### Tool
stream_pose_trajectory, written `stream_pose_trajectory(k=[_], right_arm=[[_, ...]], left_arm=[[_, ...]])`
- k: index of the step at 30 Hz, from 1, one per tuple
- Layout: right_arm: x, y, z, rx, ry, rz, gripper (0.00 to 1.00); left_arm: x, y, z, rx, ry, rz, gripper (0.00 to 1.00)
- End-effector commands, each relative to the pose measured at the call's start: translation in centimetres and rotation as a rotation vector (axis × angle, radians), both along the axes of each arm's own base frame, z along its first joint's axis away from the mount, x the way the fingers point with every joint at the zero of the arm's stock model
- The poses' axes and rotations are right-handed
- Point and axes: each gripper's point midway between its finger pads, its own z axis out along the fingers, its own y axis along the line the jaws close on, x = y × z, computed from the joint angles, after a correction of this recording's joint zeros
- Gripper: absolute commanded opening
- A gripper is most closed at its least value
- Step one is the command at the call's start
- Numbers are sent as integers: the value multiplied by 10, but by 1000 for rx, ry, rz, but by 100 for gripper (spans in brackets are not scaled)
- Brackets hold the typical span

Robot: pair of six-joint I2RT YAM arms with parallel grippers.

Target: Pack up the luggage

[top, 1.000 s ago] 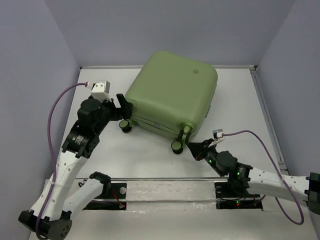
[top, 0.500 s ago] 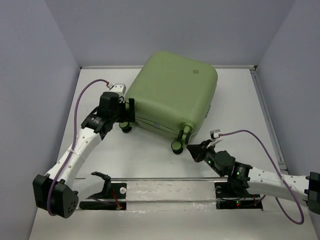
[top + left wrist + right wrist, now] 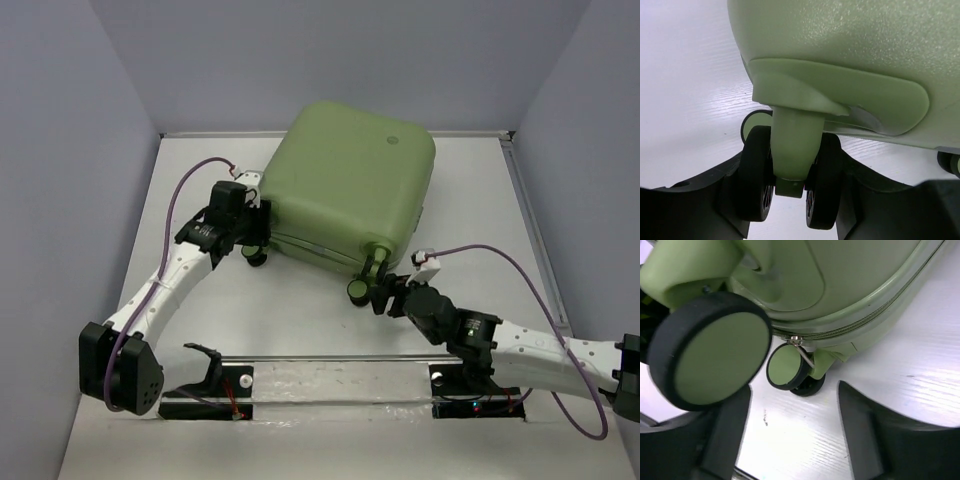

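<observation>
The luggage (image 3: 345, 190), a pale sage-green hard-shell suitcase, lies flat and zipped shut on the white table (image 3: 500, 220). My left gripper (image 3: 256, 232) is at its near-left corner. In the left wrist view my left gripper (image 3: 792, 200) has both fingers pressed against the green caster stem. My right gripper (image 3: 383, 292) is at the near-right caster (image 3: 357, 289). In the right wrist view my right gripper (image 3: 792, 425) stands open over bare table. The big caster (image 3: 715, 355) is just above its left finger. A metal zipper pull (image 3: 805, 354) hangs beside a smaller caster (image 3: 787, 367).
Grey walls close in the table on the left, back and right. A metal rail (image 3: 330, 357) runs along the near edge between the arm bases. Purple cables loop off both wrists (image 3: 185, 185) (image 3: 520, 265).
My left arm has reached in to the near-left caster and its jaws have closed in on it. My right gripper has opened at the near-right caster. The luggage has moved slightly.
</observation>
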Motion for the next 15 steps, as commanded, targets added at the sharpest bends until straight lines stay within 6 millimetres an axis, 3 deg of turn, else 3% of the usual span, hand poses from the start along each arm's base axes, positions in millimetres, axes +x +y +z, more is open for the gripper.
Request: stream_pose_trajectory(k=[1,4,6,9,11,13,15], right_arm=[[32,-38,23,-85,-38,-221,59],[48,-63,36,-77,-51,-298,31],[56,-78,42,-64,-59,-329,23],[61,-89,43,-87,-59,-348,22],[68,-97,38,-128,-43,-366,28],[69,-97,31,-141,-6,-362,50],[74,-101,27,-139,14,-387,60]], left_arm=[[18,-16,33,-95,-104,-17,6],[13,-21,35,-127,-114,-39,6],[8,-26,37,-157,-118,-56,6],[4,-28,40,-181,-128,-67,6],[0,-29,47,-203,-145,-70,6],[-6,-30,52,-223,-158,-76,6],[-15,-33,53,-256,-158,-94,6]])
